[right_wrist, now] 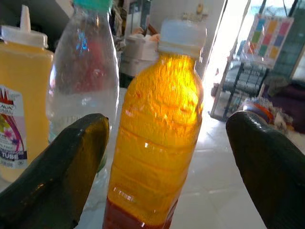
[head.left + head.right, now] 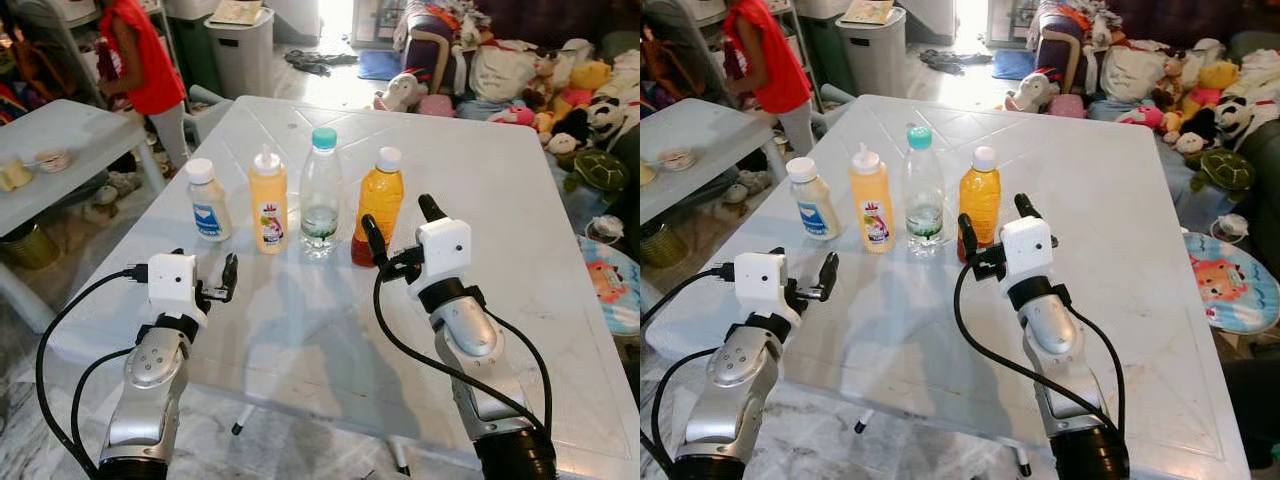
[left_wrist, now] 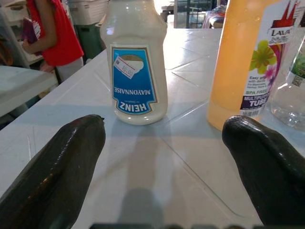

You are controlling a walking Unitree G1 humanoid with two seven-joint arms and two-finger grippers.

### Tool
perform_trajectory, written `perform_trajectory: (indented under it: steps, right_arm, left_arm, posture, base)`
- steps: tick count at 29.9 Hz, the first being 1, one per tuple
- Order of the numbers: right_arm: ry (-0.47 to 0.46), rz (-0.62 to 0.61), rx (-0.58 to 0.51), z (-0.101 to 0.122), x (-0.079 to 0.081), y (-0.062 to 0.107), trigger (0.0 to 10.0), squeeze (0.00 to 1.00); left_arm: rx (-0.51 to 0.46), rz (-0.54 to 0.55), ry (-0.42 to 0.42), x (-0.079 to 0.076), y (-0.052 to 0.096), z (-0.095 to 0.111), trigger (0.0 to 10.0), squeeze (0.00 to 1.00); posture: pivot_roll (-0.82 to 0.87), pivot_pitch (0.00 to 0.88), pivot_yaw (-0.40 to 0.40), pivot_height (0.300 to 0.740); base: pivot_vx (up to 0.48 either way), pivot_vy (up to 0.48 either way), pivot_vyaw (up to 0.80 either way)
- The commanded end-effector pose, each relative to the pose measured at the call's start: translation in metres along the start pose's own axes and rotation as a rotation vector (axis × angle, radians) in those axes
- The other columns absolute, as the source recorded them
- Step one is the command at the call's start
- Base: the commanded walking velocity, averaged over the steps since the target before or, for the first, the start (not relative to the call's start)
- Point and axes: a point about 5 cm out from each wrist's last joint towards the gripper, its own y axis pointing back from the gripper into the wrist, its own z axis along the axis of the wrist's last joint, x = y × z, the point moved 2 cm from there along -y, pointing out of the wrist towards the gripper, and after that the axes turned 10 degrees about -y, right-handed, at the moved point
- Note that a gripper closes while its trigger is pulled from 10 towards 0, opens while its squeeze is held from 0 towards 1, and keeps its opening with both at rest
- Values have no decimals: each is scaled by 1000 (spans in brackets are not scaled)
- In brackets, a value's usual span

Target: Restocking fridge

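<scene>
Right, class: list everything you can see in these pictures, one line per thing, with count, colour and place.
Mayonnaise bottle: one, white with blue label, leftmost in the row on the table.
Squeeze bottle: one, yellow-orange, second in row.
Water bottle: one, clear with teal cap, third.
Juice bottle: one, orange with white cap, rightmost.
Table: one, white, under the bottles.
Side table: one, white, far left.
Person: one, red top, beyond the side table.
Soft toys: several, mixed colours, far right.
Left claw: open, facing the mayonnaise.
Right claw: open, at the juice bottle.
</scene>
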Motion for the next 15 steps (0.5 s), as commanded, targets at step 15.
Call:
perform_trajectory:
  steps: [15]
  right_arm:
    - [68,14,-101,32,-15,-23,10000,0]
  left_arm:
    - [-5,-29,-6,-2,-2,2,10000,0]
  posture:
    - [8,0,29,740]
  base:
    - [0,0,0]
